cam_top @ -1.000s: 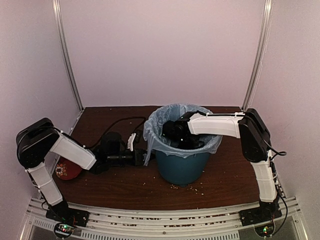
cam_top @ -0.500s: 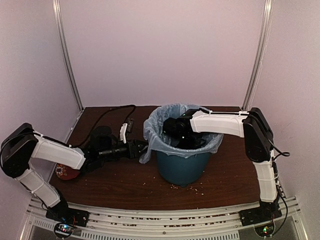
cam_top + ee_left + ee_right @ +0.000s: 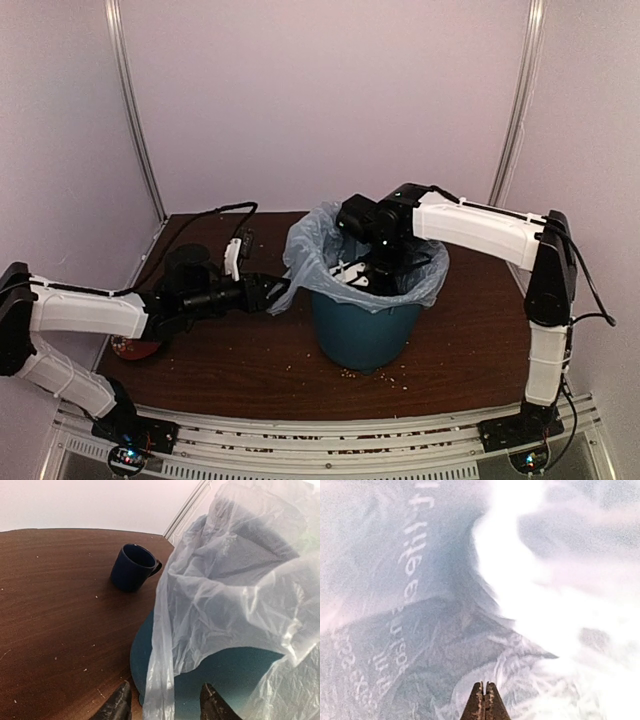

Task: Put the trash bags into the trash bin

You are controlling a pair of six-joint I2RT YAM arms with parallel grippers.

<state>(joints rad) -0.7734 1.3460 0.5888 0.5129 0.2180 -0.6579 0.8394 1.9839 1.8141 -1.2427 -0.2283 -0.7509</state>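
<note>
- Seen from overhead, the trash bag (image 3: 312, 245) sits in the teal trash bin (image 3: 362, 335) mid-table, with its edge draped over the rim.
- The left wrist view shows the left gripper (image 3: 164, 695): jaws apart, a hanging fold of bag between them, a dark blue mug (image 3: 131, 568) beyond.
- The right wrist view shows the right gripper (image 3: 484, 702): fingertips pressed together, with crinkled, lettered plastic ahead.

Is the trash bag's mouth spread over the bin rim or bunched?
Spread: the trash bag drapes outside the teal bin at its rim, hanging lowest on the left side.
</note>
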